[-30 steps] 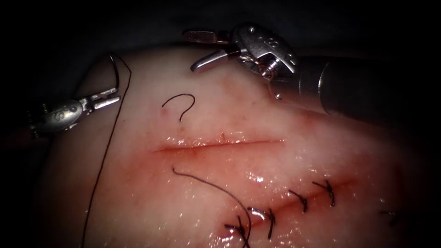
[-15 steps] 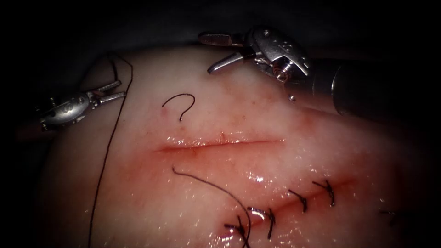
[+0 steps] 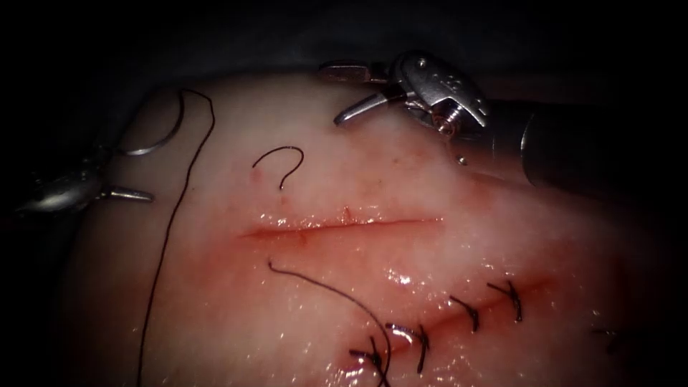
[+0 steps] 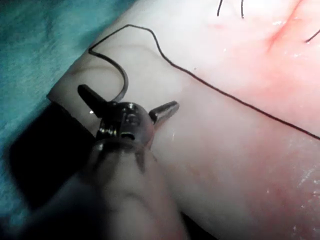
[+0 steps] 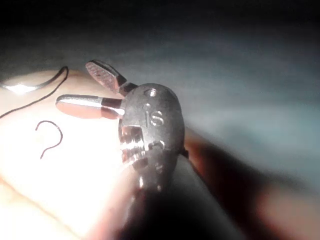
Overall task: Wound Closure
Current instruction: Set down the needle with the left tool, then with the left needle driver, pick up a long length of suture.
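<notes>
**newbie_sutures:** what have you got in front of you, nearest first?

**me:** Closest to the endoscope is the older closed cut (image 3: 459, 315) with its dark stitches (image 3: 469, 313), and a loose thread tail (image 3: 326, 290) curling up from them toward the middle. Past that is the open cut (image 3: 344, 226), running left to right across the tissue (image 3: 401, 186), glossy with red fluid (image 3: 287, 247) along it. Just beyond the cut lies a little hooked cut end of thread (image 3: 281, 163), sitting free on the tissue.

**newbie_sutures:** and the needle?

**me:** Way out left of the cut, near the far left edge of the tissue. The needle (image 3: 159, 136) is lying on top, not in the tissue, and nothing's holding it. My left end effector (image 3: 118, 175) is spread wide with one jaw on each side of the needle's end, gripping nothing; you can see that clearly in the left wrist view (image 4: 127, 102). The long thread (image 3: 168, 236) runs from the needle's far end down the left side.

**newbie_sutures:** right arm?

**me:** Furthest back, over the far edge. My right end effector (image 3: 342, 92) is released too, jaws apart, empty, off the tissue.
</notes>
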{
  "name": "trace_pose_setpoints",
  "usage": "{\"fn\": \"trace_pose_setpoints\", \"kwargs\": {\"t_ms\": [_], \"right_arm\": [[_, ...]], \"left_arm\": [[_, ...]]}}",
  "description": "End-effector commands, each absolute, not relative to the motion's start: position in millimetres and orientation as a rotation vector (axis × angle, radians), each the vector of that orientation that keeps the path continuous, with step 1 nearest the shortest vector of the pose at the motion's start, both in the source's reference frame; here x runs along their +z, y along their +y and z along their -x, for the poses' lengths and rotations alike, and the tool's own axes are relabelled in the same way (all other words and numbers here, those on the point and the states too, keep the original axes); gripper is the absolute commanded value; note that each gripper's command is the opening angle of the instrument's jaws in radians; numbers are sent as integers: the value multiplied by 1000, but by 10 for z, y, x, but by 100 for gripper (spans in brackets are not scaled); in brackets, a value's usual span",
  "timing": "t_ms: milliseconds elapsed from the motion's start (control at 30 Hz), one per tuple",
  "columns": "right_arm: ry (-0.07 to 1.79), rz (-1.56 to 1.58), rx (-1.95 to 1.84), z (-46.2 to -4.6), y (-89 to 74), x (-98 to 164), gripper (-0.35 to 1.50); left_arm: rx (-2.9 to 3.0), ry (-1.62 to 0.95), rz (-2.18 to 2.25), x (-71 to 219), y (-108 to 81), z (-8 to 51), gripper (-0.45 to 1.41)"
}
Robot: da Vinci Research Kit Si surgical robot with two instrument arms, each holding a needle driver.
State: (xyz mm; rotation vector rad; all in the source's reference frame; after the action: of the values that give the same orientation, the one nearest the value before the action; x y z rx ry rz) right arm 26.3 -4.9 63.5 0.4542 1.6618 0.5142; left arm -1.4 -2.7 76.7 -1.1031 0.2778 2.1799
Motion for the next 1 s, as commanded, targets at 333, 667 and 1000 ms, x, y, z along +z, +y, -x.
{"fn": "trace_pose_setpoints", "kwargs": {"t_ms": [333, 667, 1000], "right_arm": [[1659, -454, 511, -262, -42, 642, 113], [1645, -438, 514, -244, -44, 644, 111], [1636, -428, 511, -238, -46, 650, 106]], "left_arm": [[2203, 260, 1201, 711, -57, 46, 98], [2385, 317, 1397, 670, -99, 164, 71], [2549, 412, 1486, 674, -122, 222, 52]]}}
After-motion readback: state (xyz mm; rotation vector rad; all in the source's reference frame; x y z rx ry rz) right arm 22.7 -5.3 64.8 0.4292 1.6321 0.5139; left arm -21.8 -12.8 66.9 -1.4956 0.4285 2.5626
